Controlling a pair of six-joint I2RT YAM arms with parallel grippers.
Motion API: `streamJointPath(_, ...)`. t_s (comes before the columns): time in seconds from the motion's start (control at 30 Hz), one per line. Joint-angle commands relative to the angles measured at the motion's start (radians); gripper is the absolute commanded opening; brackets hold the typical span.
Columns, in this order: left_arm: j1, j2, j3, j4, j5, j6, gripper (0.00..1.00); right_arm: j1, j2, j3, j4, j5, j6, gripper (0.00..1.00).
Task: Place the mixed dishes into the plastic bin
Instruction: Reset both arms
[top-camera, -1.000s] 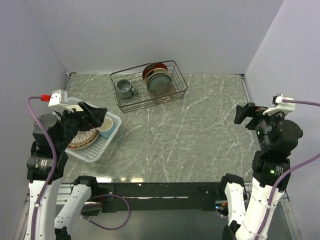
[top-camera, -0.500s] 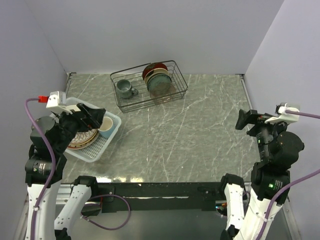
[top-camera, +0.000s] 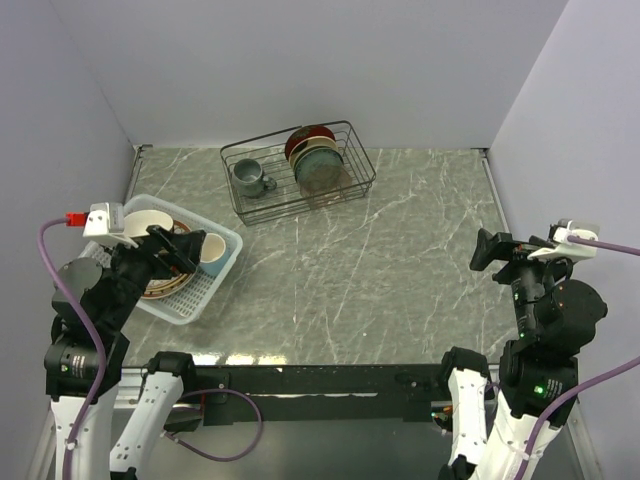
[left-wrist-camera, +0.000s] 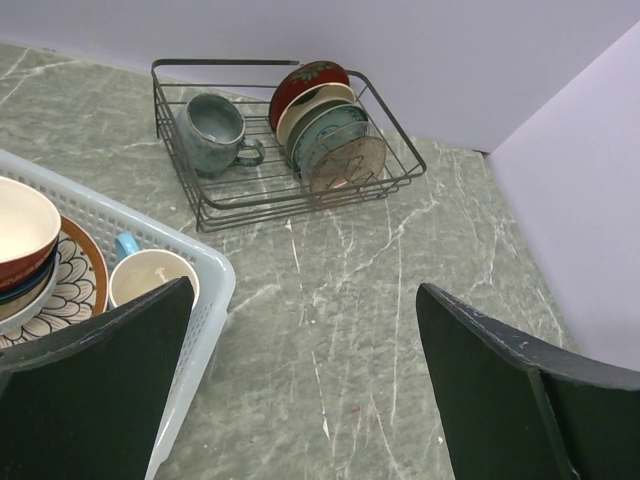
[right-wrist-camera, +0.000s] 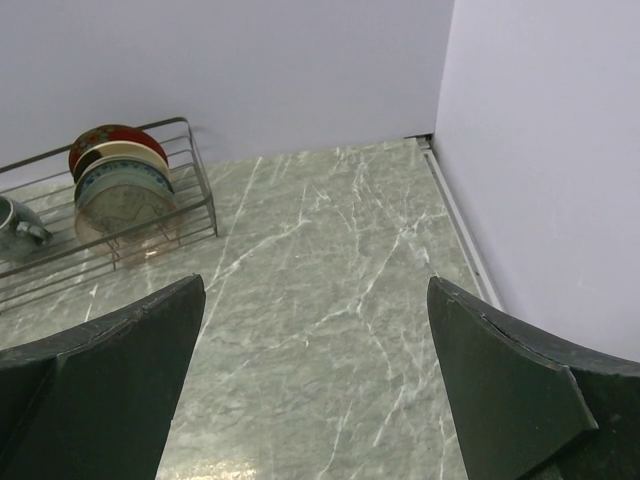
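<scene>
The white plastic bin (top-camera: 228, 238) stands at the table's left edge. It holds the mixed dishes: a cream bowl (top-camera: 148, 219) on stacked plates (top-camera: 160, 287) and a light blue mug (top-camera: 213, 254). From the left wrist I see the bin rim (left-wrist-camera: 216, 286), the mug (left-wrist-camera: 150, 276), the bowl (left-wrist-camera: 20, 230) and a radially striped, red-rimmed plate (left-wrist-camera: 76, 290). My left gripper (top-camera: 196, 251) (left-wrist-camera: 303, 292) hovers open over the bin's right side, holding nothing. My right gripper (top-camera: 484, 250) (right-wrist-camera: 316, 285) hangs open and empty over bare marble at the far right.
A black wire rack (top-camera: 300, 170) (left-wrist-camera: 290, 195) (right-wrist-camera: 195, 195) stands at the back middle. It holds a grey mug (top-camera: 248, 178) (left-wrist-camera: 213, 130) and upright red, green and brown plates (top-camera: 316, 158) (left-wrist-camera: 330, 135) (right-wrist-camera: 122, 180). Purple walls close the sides and back.
The left arm drew back toward the near left, uncovering the cream bowl. The right arm moved slightly toward the near edge. Both grippers stayed open.
</scene>
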Motion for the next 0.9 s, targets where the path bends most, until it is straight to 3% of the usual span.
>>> streamJointPath(0.0, 0.003, -0.005, 0.014, -0.002, -0.023, 0.019, 0.99, -0.003, 0.001, 0.022, 0.003, 0.007, -0.005, 1.0)
streamJointPath(0.87, 0.003, 0.019, -0.045, 0.055, -0.017, 0.015, 0.99, -0.005, -0.009, -0.059, 0.038, 0.03, -0.016, 1.0)
